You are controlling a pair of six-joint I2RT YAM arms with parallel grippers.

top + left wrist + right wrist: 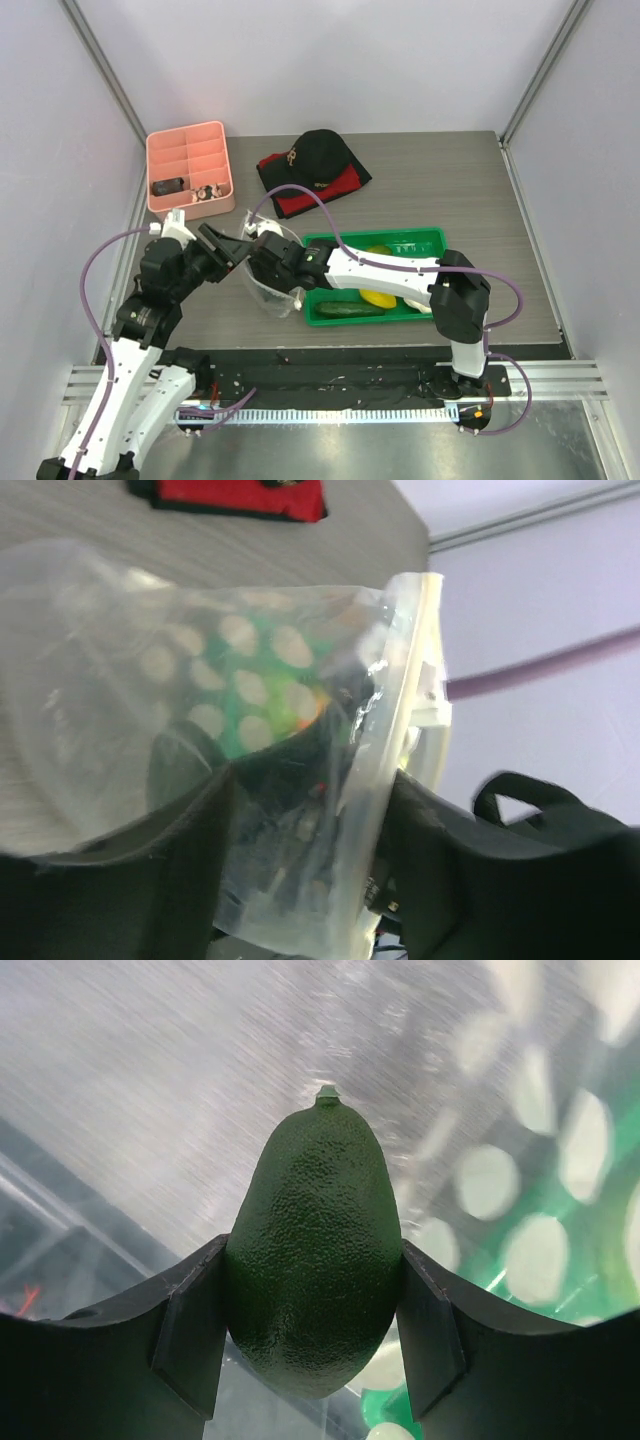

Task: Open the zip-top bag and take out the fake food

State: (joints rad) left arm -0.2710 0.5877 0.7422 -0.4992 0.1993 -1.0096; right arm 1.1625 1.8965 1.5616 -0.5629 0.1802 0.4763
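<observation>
The clear zip-top bag (268, 295) stands crumpled on the table just left of the green tray (425, 238). My right gripper (266, 257) reaches into the bag's mouth and is shut on a dark green avocado (315, 1240), with crinkly plastic (150, 1080) all round it. My left gripper (228, 247) is at the bag's upper left. In the left wrist view the bag (120, 660) and its zip rim (405, 700) pass between my fingers (100, 880), which stand apart. A cucumber (350, 310), yellow pieces (378, 298) and a whitish piece (422, 306) lie in the tray.
A pink compartment box (190, 170) stands at the back left. A black cap (318, 152) lies on a red and black cloth (300, 198) at the back middle. Enclosure walls stand close on both sides. The black mat (330, 375) runs along the near edge.
</observation>
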